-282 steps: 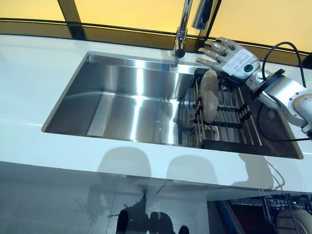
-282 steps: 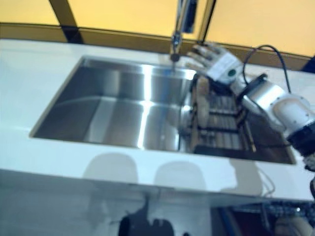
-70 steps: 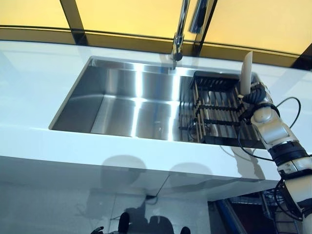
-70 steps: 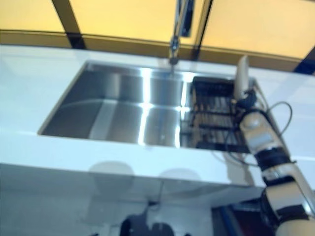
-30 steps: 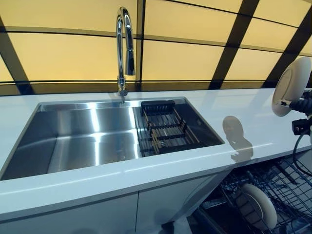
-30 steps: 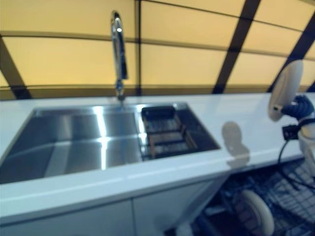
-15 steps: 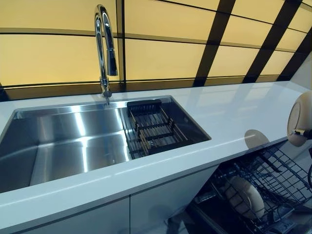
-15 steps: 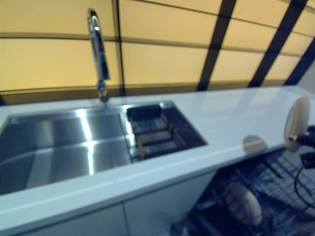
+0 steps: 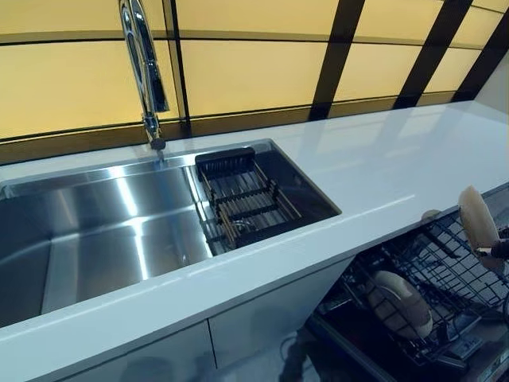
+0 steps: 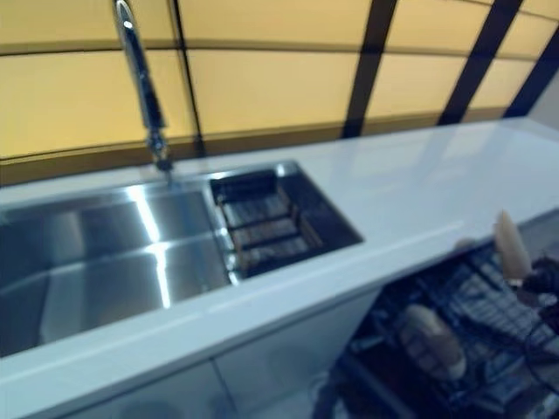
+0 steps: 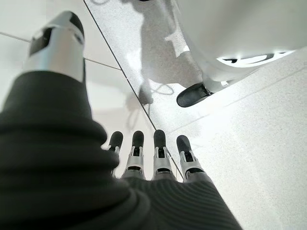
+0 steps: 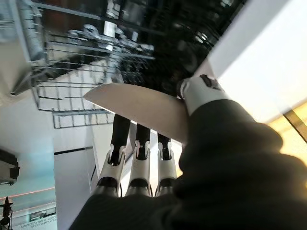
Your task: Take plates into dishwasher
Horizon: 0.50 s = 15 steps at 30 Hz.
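A beige plate [image 9: 478, 223] stands on edge over the open dishwasher's lower rack [image 9: 442, 263], at the far right in front of the counter's front edge. My right hand [image 12: 200, 92] is shut on it: in the right wrist view the plate [image 12: 139, 108] is pinched between the thumb and the fingers [image 12: 136, 148], with the wire rack [image 12: 81, 67] beyond. A second beige plate [image 9: 402, 304] stands upright in the rack. My left hand [image 11: 156, 160] shows only in its wrist view, fingers straight, hanging over the floor and holding nothing.
A white counter [image 9: 382, 171] runs across the view with a steel sink [image 9: 95, 227] set in it. A black wire drying rack [image 9: 242, 195] sits in the sink's right end, below a tall faucet [image 9: 143, 72]. White cabinet fronts [image 9: 254, 318] lie under the counter.
The camera has turned right and down, bringing more of the dishwasher into view. My right hand has lowered the plate from above counter height to just over the dishwasher rack.
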{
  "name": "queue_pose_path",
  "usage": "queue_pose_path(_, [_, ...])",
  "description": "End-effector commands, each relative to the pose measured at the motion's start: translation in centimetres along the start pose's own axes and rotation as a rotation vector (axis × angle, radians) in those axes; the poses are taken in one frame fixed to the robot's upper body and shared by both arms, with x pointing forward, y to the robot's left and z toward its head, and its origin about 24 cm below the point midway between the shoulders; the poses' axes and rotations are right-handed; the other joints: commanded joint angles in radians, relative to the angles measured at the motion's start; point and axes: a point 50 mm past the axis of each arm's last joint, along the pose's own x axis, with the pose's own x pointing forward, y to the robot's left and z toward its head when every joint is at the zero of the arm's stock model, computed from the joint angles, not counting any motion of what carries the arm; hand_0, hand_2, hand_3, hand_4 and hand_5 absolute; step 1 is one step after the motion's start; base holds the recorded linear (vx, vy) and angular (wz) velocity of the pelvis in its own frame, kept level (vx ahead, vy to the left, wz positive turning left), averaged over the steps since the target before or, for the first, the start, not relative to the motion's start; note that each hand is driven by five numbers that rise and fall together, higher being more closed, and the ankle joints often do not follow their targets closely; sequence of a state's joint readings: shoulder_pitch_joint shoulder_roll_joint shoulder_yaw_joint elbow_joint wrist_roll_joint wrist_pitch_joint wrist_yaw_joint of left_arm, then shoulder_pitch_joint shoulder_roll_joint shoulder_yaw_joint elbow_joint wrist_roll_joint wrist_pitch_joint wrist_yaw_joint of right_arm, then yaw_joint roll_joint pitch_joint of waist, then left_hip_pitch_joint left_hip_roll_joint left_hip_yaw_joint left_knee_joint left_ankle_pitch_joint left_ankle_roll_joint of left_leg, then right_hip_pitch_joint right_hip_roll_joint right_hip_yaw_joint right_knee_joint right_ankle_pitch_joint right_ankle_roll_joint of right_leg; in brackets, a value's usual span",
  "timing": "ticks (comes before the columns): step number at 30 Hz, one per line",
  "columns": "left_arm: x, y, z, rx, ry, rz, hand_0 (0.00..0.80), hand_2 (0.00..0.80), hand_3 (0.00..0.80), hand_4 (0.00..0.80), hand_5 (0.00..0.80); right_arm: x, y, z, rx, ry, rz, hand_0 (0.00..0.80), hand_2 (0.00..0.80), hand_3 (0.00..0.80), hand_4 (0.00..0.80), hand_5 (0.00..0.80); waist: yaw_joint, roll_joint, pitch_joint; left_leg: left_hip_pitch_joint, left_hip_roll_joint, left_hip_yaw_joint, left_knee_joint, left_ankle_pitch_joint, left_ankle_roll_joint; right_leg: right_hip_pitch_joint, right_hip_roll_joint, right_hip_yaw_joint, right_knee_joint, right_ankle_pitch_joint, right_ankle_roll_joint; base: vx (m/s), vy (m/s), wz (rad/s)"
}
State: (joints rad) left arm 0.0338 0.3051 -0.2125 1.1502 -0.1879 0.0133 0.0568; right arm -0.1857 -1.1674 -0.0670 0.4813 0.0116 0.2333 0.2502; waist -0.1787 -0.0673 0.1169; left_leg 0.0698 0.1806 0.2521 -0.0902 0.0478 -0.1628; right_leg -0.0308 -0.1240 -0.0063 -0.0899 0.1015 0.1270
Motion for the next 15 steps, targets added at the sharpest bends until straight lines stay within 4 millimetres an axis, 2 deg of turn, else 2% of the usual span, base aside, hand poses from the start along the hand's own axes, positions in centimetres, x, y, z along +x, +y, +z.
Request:
queue_pose_path(1, [0.3, 1.8, 2.4, 0.010, -0.057, 0.040, 0.000, 0.000, 0.000, 0.000, 0.000, -0.2, -1.6, 1.3, -0.129, -0.066, -0.043, 0.800, 0.800, 0.800, 0.800, 0.800, 0.011, -0.041, 0.015, 0.041, -0.003, -0.004, 0.003, -0.031, 0.049, 0.020, -0.029, -0.003, 0.003, 0.017, 0.044, -0.041, -0.021, -0.01])
queue_pose_path(15, [0.3, 2.3, 3.7, 0.017, -0.096, 0.049, 0.000, 0.000, 0.000, 0.000, 0.000, 0.0, 1.3, 0.0, -0.290, -0.024, 0.103, 0.800, 0.800, 0.800, 0.800, 0.800, 0.009, -0.033, 0.047, 0.017, -0.002, -0.020, 0.003, -0.024, 0.045, -0.001, -0.029, 0.000, 0.003, 0.022, 0.045, -0.010, -0.006, 0.00])
